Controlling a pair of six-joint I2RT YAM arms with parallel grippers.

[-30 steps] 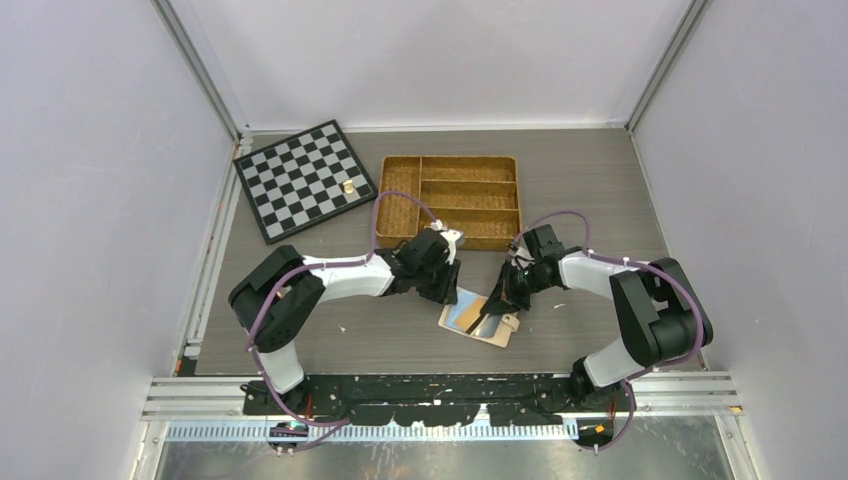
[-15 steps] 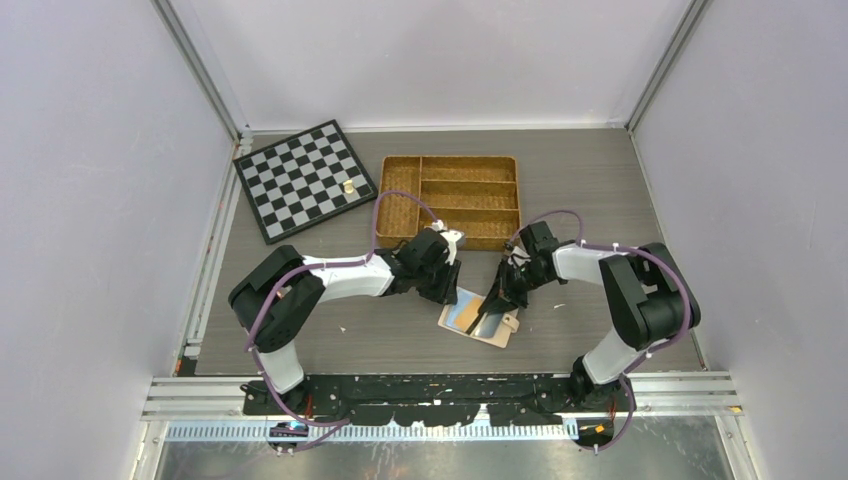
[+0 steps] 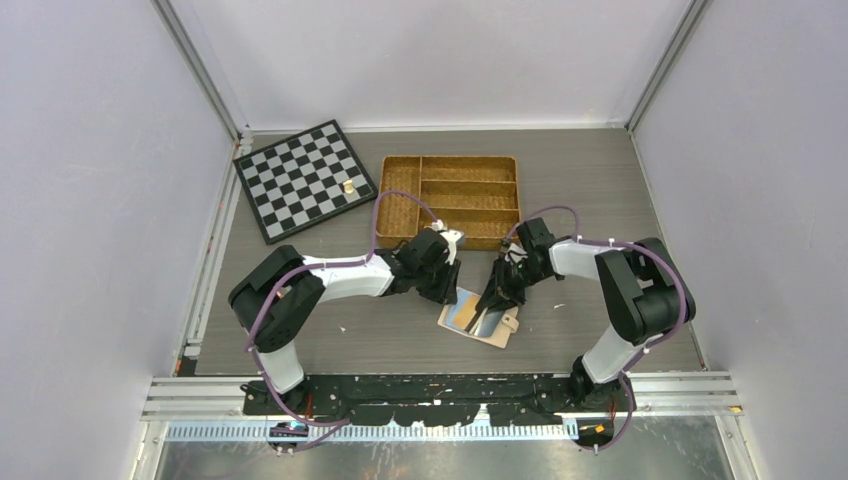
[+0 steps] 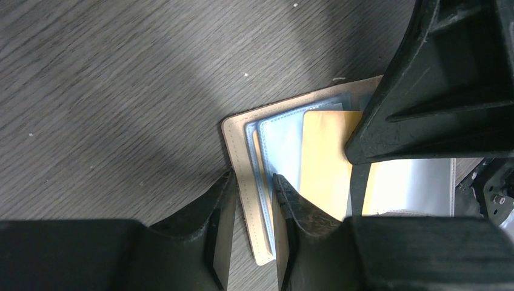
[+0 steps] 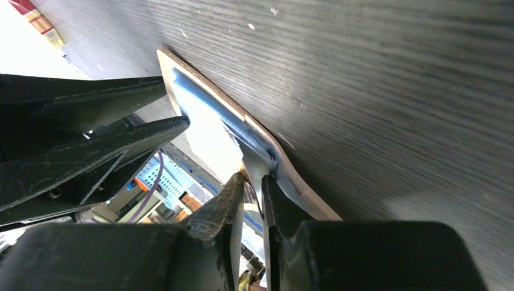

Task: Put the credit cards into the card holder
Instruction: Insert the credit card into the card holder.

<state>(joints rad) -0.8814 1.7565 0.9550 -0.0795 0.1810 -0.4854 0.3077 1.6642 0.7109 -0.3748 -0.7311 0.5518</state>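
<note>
**Card holder open between both grippers**

Nearest you, the card holder lies open on the table, an orange card showing among its clear sleeves. Your left gripper straddles its edge, jaws partly apart; whether they pinch, you cannot tell. Your right gripper is narrowed to a slit at a sleeve, grip unclear. Beyond sit the wicker tray and chessboard.

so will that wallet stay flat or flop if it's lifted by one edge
Probably floppy: the card holder is a thin cover with loose clear sleeves fanned out, so lifting one edge would likely let it fold. It looks light and lies flat on the table, so a push may slide it rather than tip.
</note>
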